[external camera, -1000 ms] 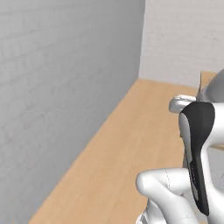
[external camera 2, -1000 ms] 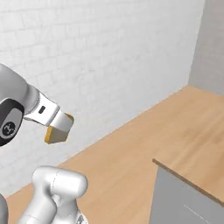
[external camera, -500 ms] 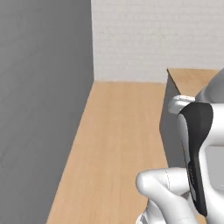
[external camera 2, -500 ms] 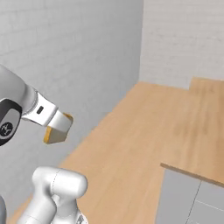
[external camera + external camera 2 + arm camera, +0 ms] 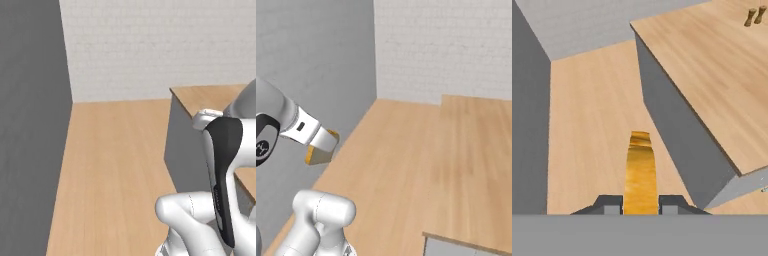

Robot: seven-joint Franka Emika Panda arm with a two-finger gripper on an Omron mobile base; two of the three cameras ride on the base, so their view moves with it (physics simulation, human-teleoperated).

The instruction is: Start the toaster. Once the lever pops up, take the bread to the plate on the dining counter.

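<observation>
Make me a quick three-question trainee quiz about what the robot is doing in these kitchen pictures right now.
1. True or false: the gripper is shut on the bread.
2. In the hand view, the dining counter lies: A) right of the bread, B) left of it, C) under it.
3. Fill in: the bread sticks out past the ____.

Key: 1 true; 2 A; 3 fingertips.

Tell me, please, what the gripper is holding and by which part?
The gripper holds the bread, pinched across its faces at the near edge.
</observation>
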